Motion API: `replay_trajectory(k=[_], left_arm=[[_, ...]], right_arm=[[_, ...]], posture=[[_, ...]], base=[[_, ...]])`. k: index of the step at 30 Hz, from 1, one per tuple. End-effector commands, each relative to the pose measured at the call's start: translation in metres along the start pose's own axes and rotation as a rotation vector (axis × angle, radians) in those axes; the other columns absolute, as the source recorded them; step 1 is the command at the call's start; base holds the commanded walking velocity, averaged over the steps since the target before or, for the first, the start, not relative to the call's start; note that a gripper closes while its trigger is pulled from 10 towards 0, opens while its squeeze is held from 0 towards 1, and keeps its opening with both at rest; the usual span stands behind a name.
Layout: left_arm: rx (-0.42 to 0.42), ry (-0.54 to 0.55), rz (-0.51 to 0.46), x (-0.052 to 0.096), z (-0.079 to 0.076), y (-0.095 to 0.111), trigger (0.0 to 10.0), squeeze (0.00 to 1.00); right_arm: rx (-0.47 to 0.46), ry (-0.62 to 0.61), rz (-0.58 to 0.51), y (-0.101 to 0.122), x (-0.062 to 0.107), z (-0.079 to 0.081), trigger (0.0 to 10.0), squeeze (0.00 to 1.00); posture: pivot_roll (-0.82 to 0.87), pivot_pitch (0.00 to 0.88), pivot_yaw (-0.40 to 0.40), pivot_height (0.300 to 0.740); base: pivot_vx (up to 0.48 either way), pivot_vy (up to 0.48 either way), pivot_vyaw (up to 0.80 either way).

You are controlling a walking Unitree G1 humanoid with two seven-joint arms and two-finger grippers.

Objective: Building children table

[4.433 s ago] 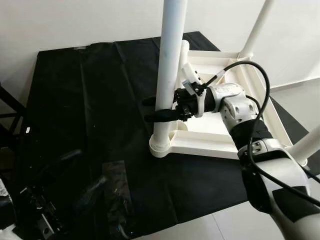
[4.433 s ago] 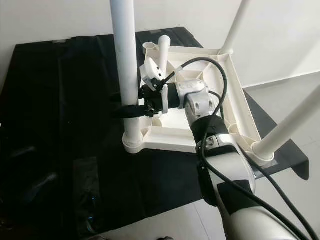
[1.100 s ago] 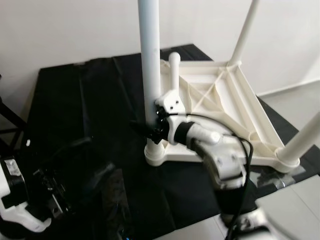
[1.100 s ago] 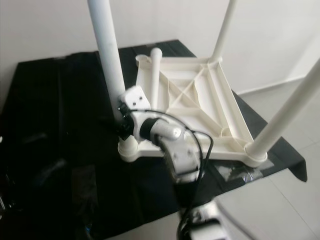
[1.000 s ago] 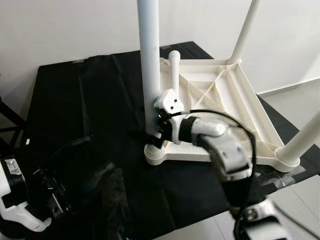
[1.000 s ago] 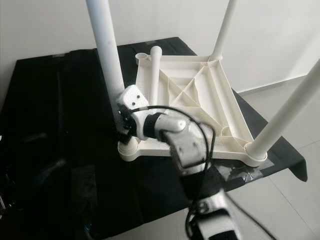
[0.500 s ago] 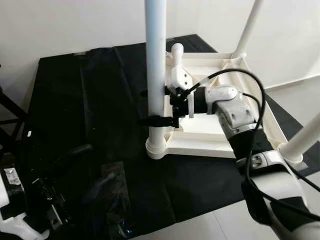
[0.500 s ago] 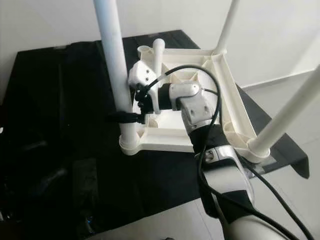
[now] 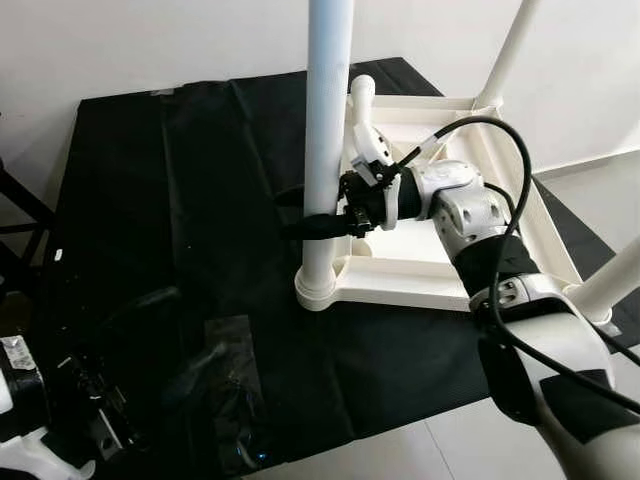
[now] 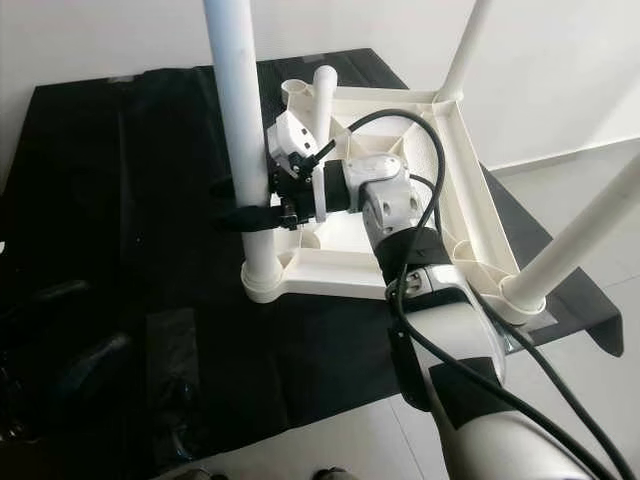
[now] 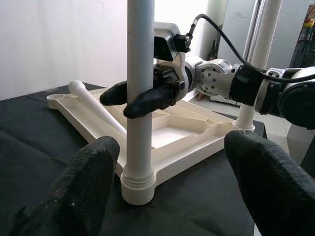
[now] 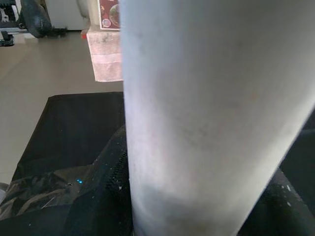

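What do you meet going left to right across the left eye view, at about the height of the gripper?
Black mat → upright white table leg with the right gripper around it → overturned white tabletop → pale floor.

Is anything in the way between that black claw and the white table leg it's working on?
Nothing visible: the right gripper already has its fingers around the upright table leg, just above its corner socket.
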State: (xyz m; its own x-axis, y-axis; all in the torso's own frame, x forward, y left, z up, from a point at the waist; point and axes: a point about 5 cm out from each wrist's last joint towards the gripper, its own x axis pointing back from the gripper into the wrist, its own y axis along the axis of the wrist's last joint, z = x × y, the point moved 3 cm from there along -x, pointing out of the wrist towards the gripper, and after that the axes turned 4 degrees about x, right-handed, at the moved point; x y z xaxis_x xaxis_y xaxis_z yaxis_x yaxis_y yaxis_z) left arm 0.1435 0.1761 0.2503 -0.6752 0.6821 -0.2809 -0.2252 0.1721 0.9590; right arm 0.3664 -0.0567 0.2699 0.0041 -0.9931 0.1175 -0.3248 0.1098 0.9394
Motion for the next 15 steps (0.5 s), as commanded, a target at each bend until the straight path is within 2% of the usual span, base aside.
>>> replay_trajectory(k=[1,3,4,6,7,8,9,10,12,14,15], left_arm=[[0.003,-0.005,-0.001,0.000,-0.002,0.000,10.0,0.00],[0.000,-0.001,-0.004,0.000,-0.001,-0.001,10.0,0.00],[0.000,-0.001,-0.004,0.000,-0.001,-0.001,10.0,0.00],[-0.001,0.001,-0.007,0.000,0.000,-0.002,10.0,0.00],[-0.001,0.001,-0.007,0.000,0.000,-0.002,10.0,0.00],[0.003,-0.001,-0.013,-0.002,0.000,-0.003,10.0,0.00],[0.008,-0.007,-0.017,-0.003,0.000,-0.004,10.0,0.00],[0.013,-0.017,-0.020,-0.005,0.000,-0.004,10.0,0.00],[0.017,-0.029,-0.022,-0.007,0.001,-0.006,10.0,0.00],[0.017,-0.029,-0.022,-0.007,0.001,-0.006,10.0,0.00],[0.017,-0.039,-0.026,-0.009,0.003,-0.007,10.0,0.00]], right_arm=[[0.024,-0.138,-0.006,-0.004,0.005,-0.007,0.0,0.00],[-0.004,-0.339,-0.019,-0.014,-0.001,-0.007,0.0,0.00],[-0.004,-0.339,-0.019,-0.014,-0.001,-0.007,0.0,0.00],[-0.027,-0.586,0.030,-0.029,-0.010,-0.001,0.0,0.00],[-0.027,-0.586,0.030,-0.029,-0.010,-0.001,0.0,0.00],[-0.059,-0.734,0.101,-0.046,-0.019,0.019,0.0,0.00],[-0.065,-0.854,0.146,-0.052,-0.024,0.036,0.0,0.00],[-0.073,-0.910,0.161,-0.054,-0.028,0.048,0.0,0.00],[-0.077,-0.934,0.165,-0.053,-0.033,0.053,0.0,0.00],[-0.077,-0.934,0.165,-0.053,-0.033,0.053,0.0,0.00],[-0.069,-0.914,0.164,-0.053,-0.038,0.052,0.0,0.00]], posture=[[0.11,0.176,-0.058,0.740],[0.10,0.166,-0.072,0.740],[0.10,0.166,-0.072,0.740],[0.09,0.160,-0.074,0.740],[0.09,0.160,-0.074,0.740],[0.08,0.160,-0.061,0.740],[0.08,0.159,-0.049,0.740],[0.08,0.159,-0.049,0.740],[0.06,0.137,-0.035,0.740],[0.06,0.137,-0.035,0.740],[0.06,0.125,-0.038,0.740]], base=[[0.000,0.000,0.00],[0.000,0.000,0.00],[0.000,0.000,0.00],[0.000,0.000,0.00],[0.000,0.000,0.00],[0.000,0.000,0.00],[0.000,0.000,0.00],[0.000,0.000,0.00],[0.000,0.000,0.00],[0.000,0.000,0.00],[0.000,0.000,0.00]])
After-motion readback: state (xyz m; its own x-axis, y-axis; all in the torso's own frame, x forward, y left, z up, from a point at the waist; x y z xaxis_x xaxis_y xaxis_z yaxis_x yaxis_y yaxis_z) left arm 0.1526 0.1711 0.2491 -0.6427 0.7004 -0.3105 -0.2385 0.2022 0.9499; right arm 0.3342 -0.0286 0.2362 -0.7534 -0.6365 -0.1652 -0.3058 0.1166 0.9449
